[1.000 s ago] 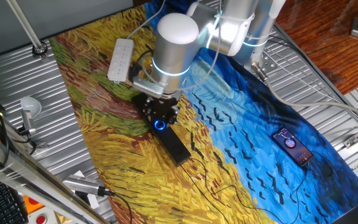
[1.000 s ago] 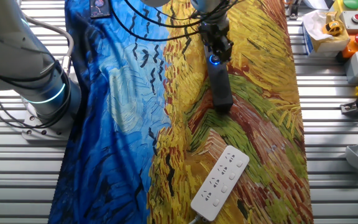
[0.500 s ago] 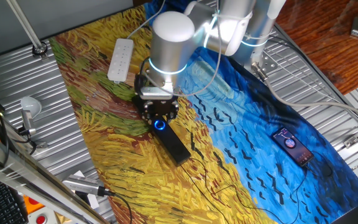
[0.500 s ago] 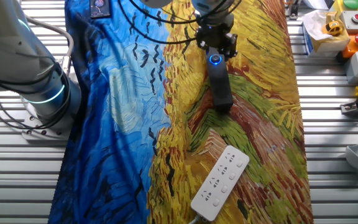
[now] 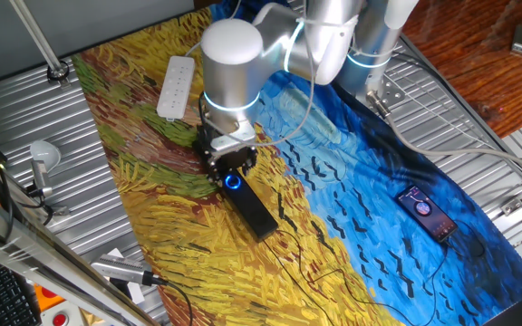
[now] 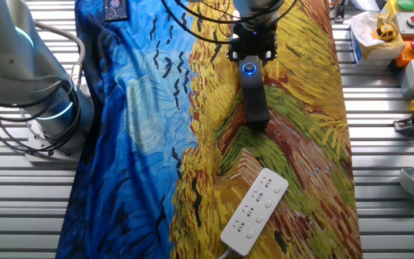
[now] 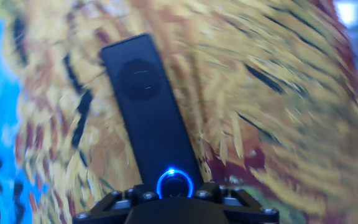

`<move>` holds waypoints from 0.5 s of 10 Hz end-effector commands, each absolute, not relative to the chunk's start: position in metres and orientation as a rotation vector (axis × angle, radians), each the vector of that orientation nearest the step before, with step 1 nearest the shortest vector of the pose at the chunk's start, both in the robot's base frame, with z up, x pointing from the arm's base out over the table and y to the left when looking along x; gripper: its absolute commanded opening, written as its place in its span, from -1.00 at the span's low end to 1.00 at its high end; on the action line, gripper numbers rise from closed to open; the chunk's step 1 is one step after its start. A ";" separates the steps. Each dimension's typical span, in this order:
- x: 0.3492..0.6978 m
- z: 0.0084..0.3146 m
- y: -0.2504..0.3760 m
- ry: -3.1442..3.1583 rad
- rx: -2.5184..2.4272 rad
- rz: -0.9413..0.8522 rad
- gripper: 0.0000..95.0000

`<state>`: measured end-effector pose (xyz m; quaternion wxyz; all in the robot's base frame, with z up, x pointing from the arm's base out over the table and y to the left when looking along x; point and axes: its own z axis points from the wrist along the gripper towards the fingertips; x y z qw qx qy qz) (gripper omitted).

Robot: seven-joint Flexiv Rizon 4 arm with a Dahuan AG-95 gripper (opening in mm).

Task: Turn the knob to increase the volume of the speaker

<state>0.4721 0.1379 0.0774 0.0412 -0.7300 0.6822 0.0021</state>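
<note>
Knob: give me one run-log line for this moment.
phase: turning | gripper: around knob, closure unclear | speaker: flat on cloth | hand view: motion-blurred

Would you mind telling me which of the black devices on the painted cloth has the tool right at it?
The long slim black speaker bar with the blue-lit knob; the small black phone lies far off.

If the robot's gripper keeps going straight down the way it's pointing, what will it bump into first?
Most likely the knob, the blue-ringed dial on the speaker. The gripper hangs right over it with its fingers either side, though whether they already touch is unclear.
</note>
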 end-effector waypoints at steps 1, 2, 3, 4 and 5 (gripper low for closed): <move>0.471 0.078 0.138 1.900 -2.413 0.037 0.20; 0.467 0.076 0.138 1.918 -2.398 0.038 0.20; 0.464 0.075 0.137 1.933 -2.385 0.036 -0.20; 0.462 0.074 0.137 1.930 -2.387 0.035 -0.20; 0.461 0.074 0.137 1.925 -2.391 0.035 -0.20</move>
